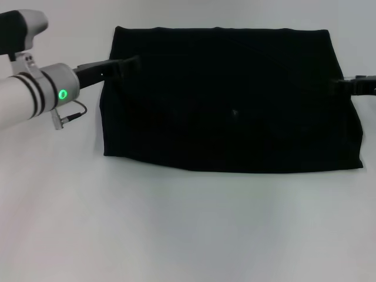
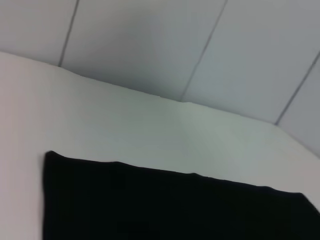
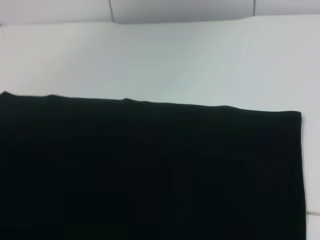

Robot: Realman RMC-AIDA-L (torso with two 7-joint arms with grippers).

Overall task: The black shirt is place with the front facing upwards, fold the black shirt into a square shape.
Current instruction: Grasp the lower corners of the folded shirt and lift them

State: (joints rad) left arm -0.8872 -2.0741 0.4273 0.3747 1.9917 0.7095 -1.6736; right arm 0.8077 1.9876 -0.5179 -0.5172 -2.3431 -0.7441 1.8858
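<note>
the left tool (image 1: 126, 63) reaches in from the left on its white arm (image 1: 29, 97) and lies at the left edge of the black shirt (image 1: 229, 100), toward the far corner; its dark tips merge with the cloth, so i cannot tell whether they are spread or pinching. the black shirt lies flat as a wide rectangle on the white counter (image 1: 176, 229), in the far half of the scene, plain black side showing with no letters in sight. its far edge runs nearly straight, its left edge is close to upright with a slight bulge near the tool, its near edge slopes a little, and its right edge flares outward toward the near right corner. open counter lies on the near side, wide and bare, with a narrower strip beyond the far edge and to the left under the arm. the right tool (image 1: 352, 85) comes in at the right border, hovering above the shirt's right edge toward the far corner; whether it is spread or pressed together cannot be told.
</note>
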